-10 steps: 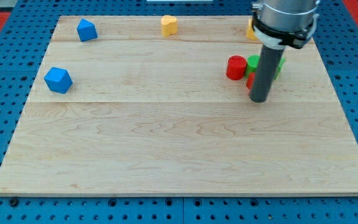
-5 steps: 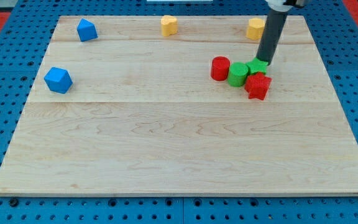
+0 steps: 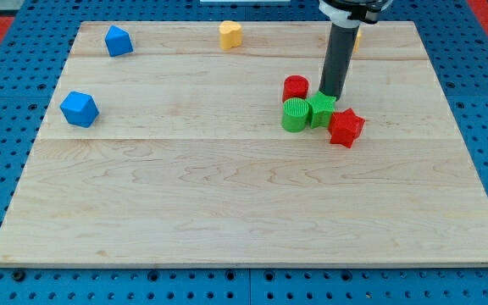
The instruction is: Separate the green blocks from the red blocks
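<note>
Four blocks cluster right of the board's middle in the camera view. A red cylinder (image 3: pixel 295 87) is at the cluster's top left. A green cylinder (image 3: pixel 295 115) sits just below it. A green star-shaped block (image 3: pixel 319 110) lies between the green cylinder and a red star-shaped block (image 3: pixel 346 127), touching both. My tip (image 3: pixel 331 96) rests at the top edge of the green star block, right of the red cylinder.
Two blue blocks lie at the left: one (image 3: pixel 119 41) near the top, one (image 3: pixel 80 108) lower. A yellow block (image 3: pixel 230 34) is at the top middle. Another yellow block (image 3: pixel 353 38) is mostly hidden behind the rod. The wooden board (image 3: pixel 227 212) lies on a blue pegboard.
My tip has moved left and a little down. The green blocks slid left and down with it; the red cylinder and red star shifted slightly left.
</note>
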